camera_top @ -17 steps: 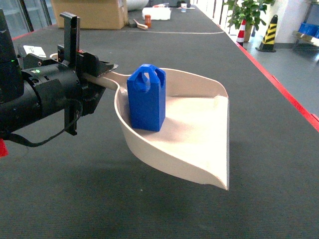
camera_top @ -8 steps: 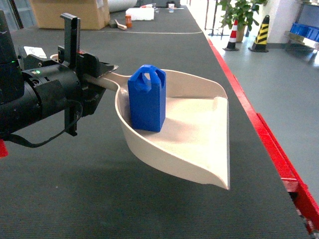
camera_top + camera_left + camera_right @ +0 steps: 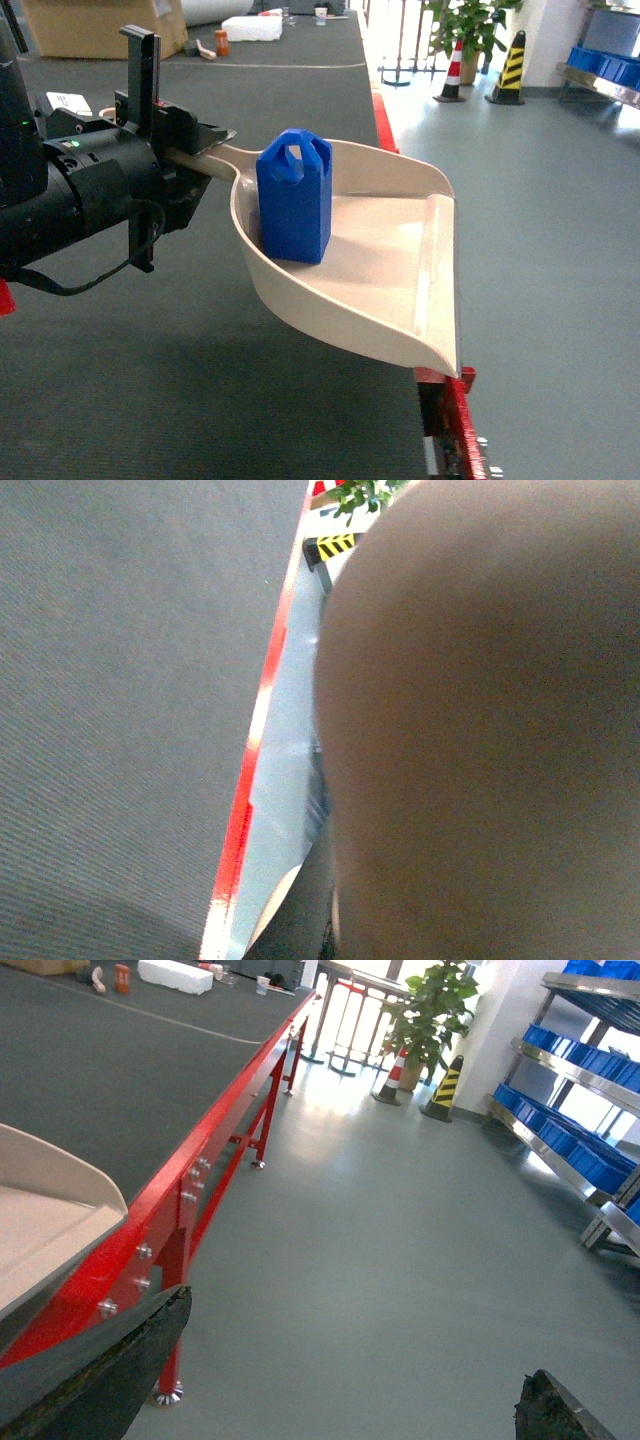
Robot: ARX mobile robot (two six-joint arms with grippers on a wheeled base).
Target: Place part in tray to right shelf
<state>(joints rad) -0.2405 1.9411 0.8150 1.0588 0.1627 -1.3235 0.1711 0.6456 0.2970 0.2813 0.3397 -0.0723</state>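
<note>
My left gripper (image 3: pixel 195 150) grips the tray (image 3: pixel 400 290) by its handle above the worktop (image 3: pixel 150 380); the part (image 3: pixel 294 196) stands upright inside. My right gripper is open and empty.

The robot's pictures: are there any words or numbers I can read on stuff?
None can be read.
White sticker on the left arm: has dark marks, too small and blurred to read.
Cardboard box at the far end of the table: no print can be made out.
Blue part, beige tray and blue crates on the right shelf: no writing visible.
</note>
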